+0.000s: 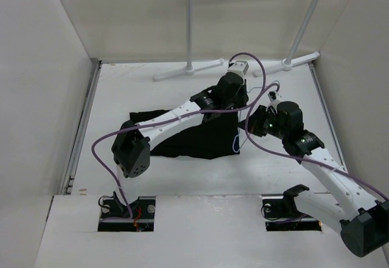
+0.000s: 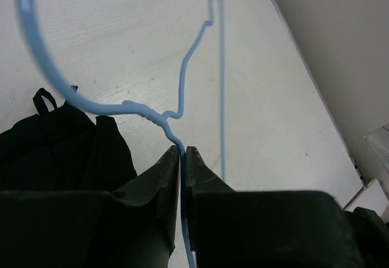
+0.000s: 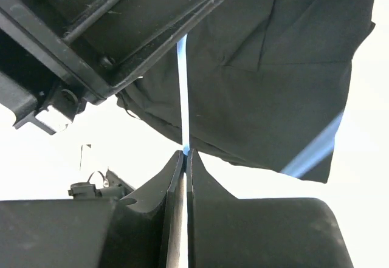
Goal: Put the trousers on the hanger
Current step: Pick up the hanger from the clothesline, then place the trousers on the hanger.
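While both arms are reaching in over the middle of the bench (image 1: pixel 121 92), the left gripper (image 2: pixel 182 152) is clamping its fingers tight on the hanger (image 2: pixel 222 98). It is gripping the wire just below the twisted neck, with the curved hook arching off toward the upper left of the wrist view. The right gripper (image 3: pixel 185 154) is pinching a straight run of the same wire, with no gap showing between its fingers. The hanger is sitting right of the bench's centre, at the right-hand end of the trousers (image 1: pixel 194 139); it is being held off the surface. The trousers are lying in a dark heap across the middle of the bench, stretching toward the left edge, with the left arm (image 1: pixel 176 119) crossing above them. A white rack (image 1: pixel 189 31) is standing along the far edge.
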Robot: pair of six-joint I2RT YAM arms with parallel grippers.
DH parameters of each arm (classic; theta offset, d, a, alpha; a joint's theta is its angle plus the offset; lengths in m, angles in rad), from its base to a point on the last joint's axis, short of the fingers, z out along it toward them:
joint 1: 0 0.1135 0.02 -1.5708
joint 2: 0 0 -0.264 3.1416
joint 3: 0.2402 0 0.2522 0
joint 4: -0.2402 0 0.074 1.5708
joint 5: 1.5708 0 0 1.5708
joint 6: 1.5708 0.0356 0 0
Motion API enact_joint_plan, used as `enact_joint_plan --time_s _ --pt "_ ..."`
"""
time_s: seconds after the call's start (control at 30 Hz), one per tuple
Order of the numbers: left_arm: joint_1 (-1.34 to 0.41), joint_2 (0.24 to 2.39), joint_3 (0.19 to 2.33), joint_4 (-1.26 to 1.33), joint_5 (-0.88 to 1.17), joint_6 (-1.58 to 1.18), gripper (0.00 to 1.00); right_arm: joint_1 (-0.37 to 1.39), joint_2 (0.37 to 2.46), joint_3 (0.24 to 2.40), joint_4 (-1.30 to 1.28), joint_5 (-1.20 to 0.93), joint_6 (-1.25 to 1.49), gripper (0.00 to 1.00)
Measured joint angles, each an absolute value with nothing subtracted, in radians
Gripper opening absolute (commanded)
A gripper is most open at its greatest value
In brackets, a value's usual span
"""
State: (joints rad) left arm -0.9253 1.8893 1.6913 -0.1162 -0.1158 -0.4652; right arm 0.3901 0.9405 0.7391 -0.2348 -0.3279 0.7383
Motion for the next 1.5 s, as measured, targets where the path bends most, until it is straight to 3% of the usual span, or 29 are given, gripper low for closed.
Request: enact_joint_plan --time_s 0.07,0.2,0.27,0.33,0.47,0.57,0.67,0.83,0.9,1.4,1.43,1.5 --pt "-0.933 1.889 1.689 -0.106 -0.128 -0.467 0.02 0.389 0.936 0.736 -0.24 -0.319 0.739 0.16" --pt "-0.936 1.88 1.637 -0.044 -0.183 -0.485 0.0 0.386 0.92 0.736 -0.257 -0.303 0.746 0.41" --pt "-0.935 1.862 1.578 -0.014 -0.222 -0.511 0.0 0.379 0.9 0.736 -0.274 -0.296 0.745 0.48" --pt "-0.934 1.834 1.499 0.021 -0.269 -0.551 0.0 0.364 0.876 0.736 -0.295 -0.291 0.742 0.48" --pt "-0.945 1.797 1.366 0.088 -0.361 -0.656 0.0 0.313 0.851 0.738 -0.333 -0.27 0.743 0.2" --pt "-0.958 1.798 1.31 0.128 -0.4 -0.742 0.0 0.294 0.889 0.744 -0.347 -0.251 0.753 0.13" --pt "-0.968 1.8 1.271 0.171 -0.422 -0.826 0.0 0.294 0.986 0.762 -0.347 -0.227 0.756 0.18" --pt "-0.975 1.805 1.206 0.258 -0.429 -0.95 0.0 0.294 1.157 0.771 -0.303 -0.194 0.751 0.44" --pt "-0.978 1.816 1.185 0.277 -0.436 -0.981 0.01 0.294 1.225 0.771 -0.268 -0.19 0.748 0.49" --pt "-0.96 1.884 1.069 0.348 -0.454 -1.074 0.02 0.303 1.597 0.772 -0.031 -0.194 0.74 0.59" --pt "-0.959 1.884 1.063 0.352 -0.454 -1.076 0.02 0.303 1.604 0.772 -0.014 -0.194 0.739 0.58" --pt "-0.959 1.884 1.056 0.356 -0.455 -1.077 0.02 0.31 1.616 0.772 0.017 -0.198 0.741 0.46"
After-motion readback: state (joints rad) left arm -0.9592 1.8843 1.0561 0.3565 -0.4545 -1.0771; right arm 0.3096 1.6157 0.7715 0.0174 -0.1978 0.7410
